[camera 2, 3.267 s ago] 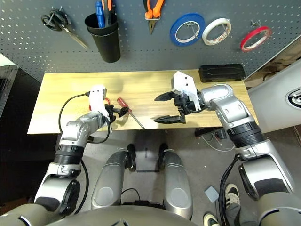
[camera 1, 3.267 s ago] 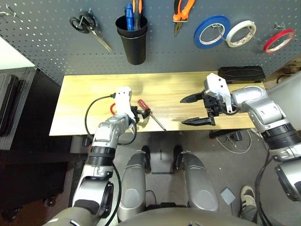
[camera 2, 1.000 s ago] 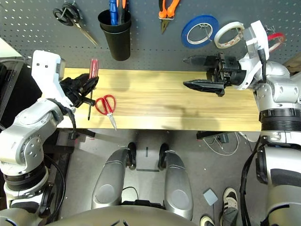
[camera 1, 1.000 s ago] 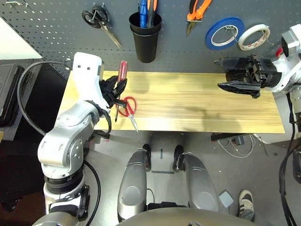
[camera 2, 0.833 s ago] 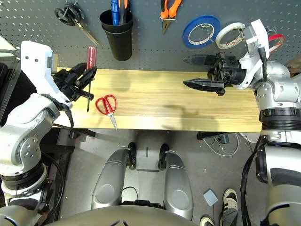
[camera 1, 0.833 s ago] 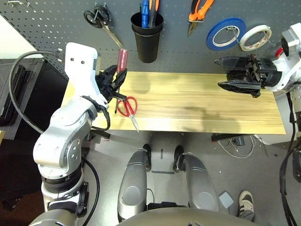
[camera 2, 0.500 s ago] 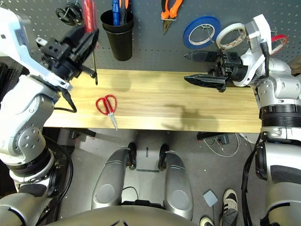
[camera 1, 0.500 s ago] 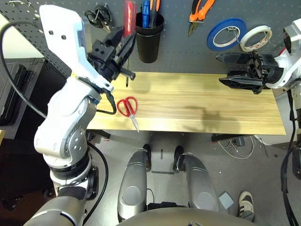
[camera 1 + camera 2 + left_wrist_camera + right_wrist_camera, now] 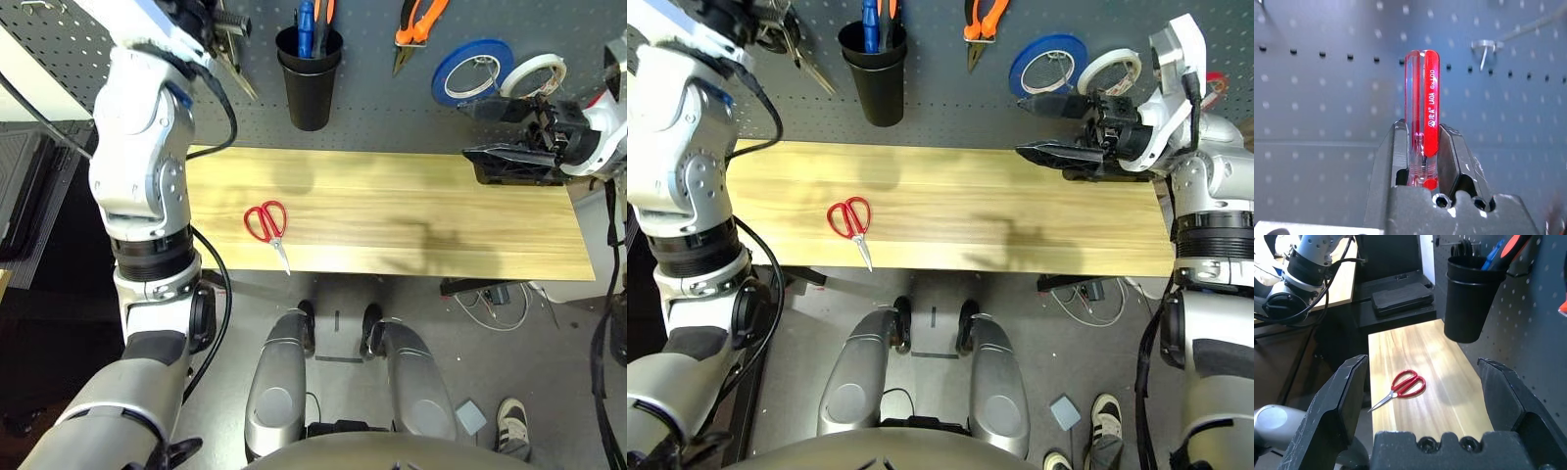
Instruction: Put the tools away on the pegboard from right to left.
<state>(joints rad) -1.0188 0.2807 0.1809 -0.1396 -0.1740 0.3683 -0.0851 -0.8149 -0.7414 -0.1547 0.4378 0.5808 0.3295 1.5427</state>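
My left gripper (image 9: 1421, 132) is shut on the red-handled screwdriver (image 9: 1422, 98), holding it handle-up close to the pegboard (image 9: 1327, 98). In the eye views that arm is raised to the board's upper left (image 9: 201, 15). The red-handled scissors (image 9: 266, 223) lie on the table's left part. The orange-handled pliers (image 9: 416, 24) hang on the pegboard (image 9: 392, 108). A bit of the red tape ring (image 9: 1213, 82) shows behind my right wrist. My right gripper (image 9: 465, 127) hovers open and holds nothing, over the table's far right, near the board.
A black cup (image 9: 309, 78) holding blue and orange handles hangs on the board, with a blue tape roll (image 9: 472, 71) and a white one (image 9: 532, 74) to its right. A black-handled scissors' blade (image 9: 238, 80) shows beside my left arm. A bare hook (image 9: 1483, 49) juts from the board.
My left arm has lifted the screwdriver from above the table's left end up to the pegboard's upper left. The right gripper has drifted slightly toward the board and stays open.
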